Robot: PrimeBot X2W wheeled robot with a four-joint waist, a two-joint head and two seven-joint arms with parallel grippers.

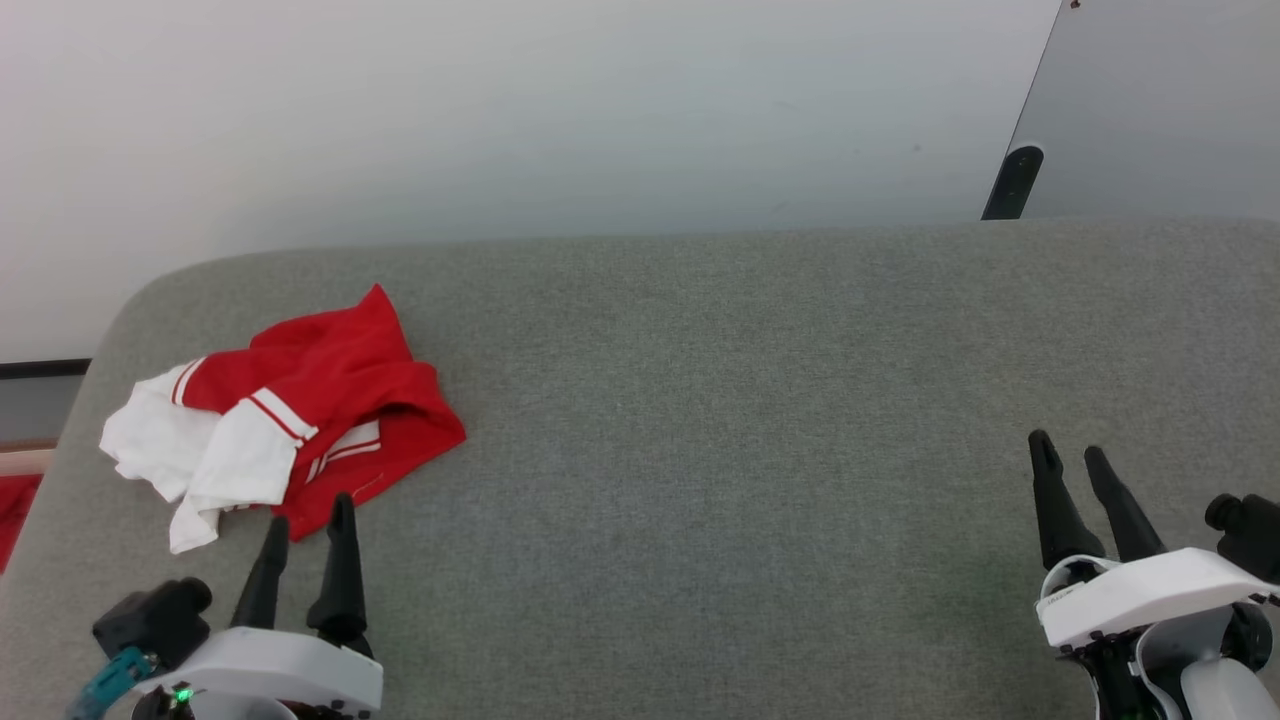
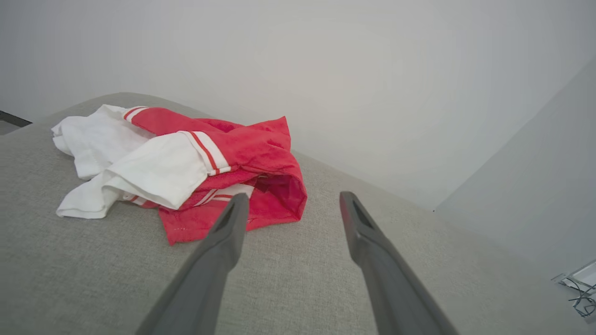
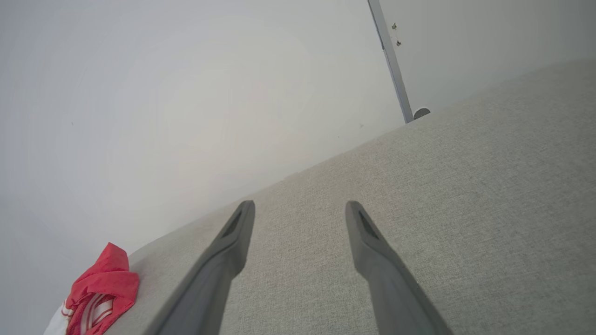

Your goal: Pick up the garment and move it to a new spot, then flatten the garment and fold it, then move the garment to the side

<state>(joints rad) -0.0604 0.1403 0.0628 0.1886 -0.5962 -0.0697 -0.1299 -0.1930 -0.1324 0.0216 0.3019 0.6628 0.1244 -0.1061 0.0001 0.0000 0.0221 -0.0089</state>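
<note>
The garment [image 1: 300, 415], a small red shirt with white sleeve panels and striped trim, lies crumpled at the left end of the grey surface [image 1: 750, 420]. It also shows in the left wrist view [image 2: 200, 163] and at the lower left of the right wrist view [image 3: 100, 293]. My left gripper [image 1: 308, 508] stands open just in front of the garment's near edge, fingertips close to the red hem, nothing between them [image 2: 291, 197]. My right gripper [image 1: 1070, 445] is open over bare grey fabric at the far right, well away from the garment [image 3: 300, 204].
A pale wall rises behind the surface. A grey panel [image 1: 1160, 110] with a dark foot [image 1: 1015, 180] stands at the back right. A plain red cloth [image 1: 15, 515] lies beyond the left edge. Cables [image 2: 582, 298] lie on the floor at the right.
</note>
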